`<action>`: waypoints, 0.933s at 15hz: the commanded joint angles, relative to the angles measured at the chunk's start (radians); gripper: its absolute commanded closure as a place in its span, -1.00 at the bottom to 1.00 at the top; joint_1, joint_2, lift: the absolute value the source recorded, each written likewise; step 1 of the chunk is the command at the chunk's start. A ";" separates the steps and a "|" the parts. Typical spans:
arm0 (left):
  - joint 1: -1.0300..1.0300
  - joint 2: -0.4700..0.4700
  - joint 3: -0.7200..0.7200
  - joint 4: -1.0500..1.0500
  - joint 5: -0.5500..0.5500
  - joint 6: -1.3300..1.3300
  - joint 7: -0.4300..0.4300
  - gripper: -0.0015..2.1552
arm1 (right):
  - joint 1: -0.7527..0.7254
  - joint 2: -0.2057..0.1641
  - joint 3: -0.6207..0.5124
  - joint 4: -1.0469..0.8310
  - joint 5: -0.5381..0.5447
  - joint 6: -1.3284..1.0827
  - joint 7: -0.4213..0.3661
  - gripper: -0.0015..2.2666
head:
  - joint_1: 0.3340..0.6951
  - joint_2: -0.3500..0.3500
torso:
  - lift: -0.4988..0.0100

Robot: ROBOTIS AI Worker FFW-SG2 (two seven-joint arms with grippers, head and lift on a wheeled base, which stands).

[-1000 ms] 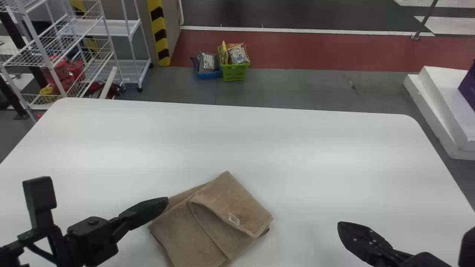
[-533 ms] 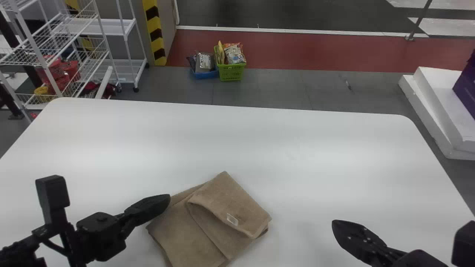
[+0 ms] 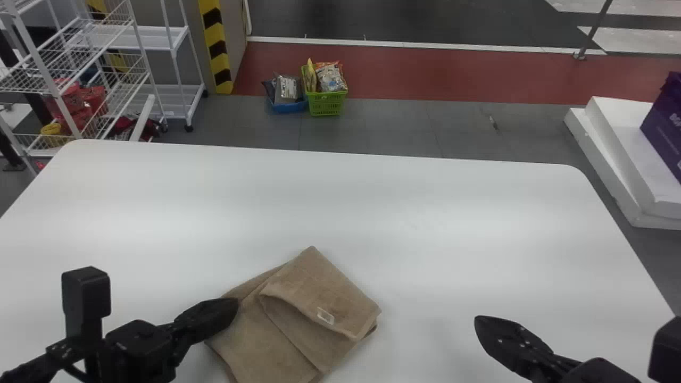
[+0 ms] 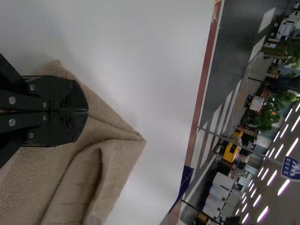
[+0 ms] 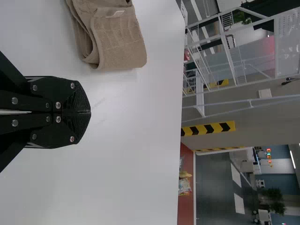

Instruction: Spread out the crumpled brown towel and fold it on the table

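The brown towel (image 3: 314, 298) lies on the white table (image 3: 404, 213), loosely folded over itself with a small pale tag on the top layer. At its left edge is my left gripper (image 3: 234, 308), its tip over the cloth. In the left wrist view the left gripper (image 4: 87, 111) has its fingers together above the towel (image 4: 117, 164); whether cloth is between them is hidden. My right gripper (image 3: 479, 322) is parked well to the towel's right. The right wrist view has the right gripper (image 5: 90, 112) shut over bare table, apart from the towel (image 5: 117, 42).
Beyond the table's far edge stand a green basket (image 3: 326, 101) and a blue one (image 3: 289, 106) on the floor. A white wire rack (image 3: 80, 80) is at the back left, and white slabs (image 3: 633, 159) lie off the right side.
The head view has panned slightly right. My left gripper's tip has dropped at the towel's left edge. The towel's folds look the same, and the right gripper has hardly moved.
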 commanded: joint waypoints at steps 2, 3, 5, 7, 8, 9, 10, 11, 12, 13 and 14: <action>0.067 0.001 0.028 -0.068 -0.006 -0.005 -0.001 0.81 | -0.005 0.002 -0.006 0.002 -0.012 0.000 0.006 0.15 | 1.00 -0.12 | 0.46; 0.090 0.001 0.036 -0.092 -0.005 -0.002 0.000 0.80 | -0.008 0.002 -0.005 0.002 -0.015 0.000 0.011 0.15 | 1.00 -0.10 | 0.46; 0.133 0.000 0.051 -0.138 0.001 0.010 0.000 0.80 | -0.014 0.002 -0.002 0.007 -0.019 0.000 0.011 0.15 | 1.00 -0.07 | 0.46; 0.161 0.000 0.066 -0.160 0.007 0.016 0.000 0.81 | -0.017 0.002 0.003 0.007 -0.021 0.000 0.013 0.15 | 1.00 -0.03 | 0.46; 0.164 -0.002 0.075 -0.166 0.015 0.013 0.005 0.80 | -0.017 0.002 0.003 0.005 -0.029 0.000 0.014 0.15 | 1.00 -0.02 | 0.46; 0.159 -0.006 0.086 -0.165 0.029 0.004 0.016 0.80 | -0.019 0.002 0.003 0.002 -0.033 0.010 0.026 0.15 | 1.00 0.00 | 0.46; 0.144 -0.009 0.091 -0.157 0.037 0.001 0.028 0.81 | -0.016 0.002 0.003 -0.002 -0.041 0.022 0.029 0.15 | 1.00 0.02 | 0.46; 0.133 -0.011 0.089 -0.148 0.037 -0.005 0.037 0.81 | -0.011 0.002 0.003 -0.008 -0.041 0.040 0.033 0.15 | 1.00 0.08 | 0.46; 0.123 -0.011 0.086 -0.135 0.040 -0.033 0.051 0.81 | -0.002 0.002 0.004 -0.013 -0.042 0.056 0.036 0.15 | 1.00 0.10 | 0.46; 0.110 -0.011 0.085 -0.125 0.043 -0.042 0.051 0.81 | 0.004 0.002 0.004 -0.013 -0.042 0.068 0.039 0.15 | 1.00 0.12 | 0.46; 0.106 -0.011 0.083 -0.123 0.044 -0.045 0.051 0.81 | 0.007 0.002 0.006 -0.013 -0.042 0.068 0.039 0.15 | 1.00 0.13 | 0.46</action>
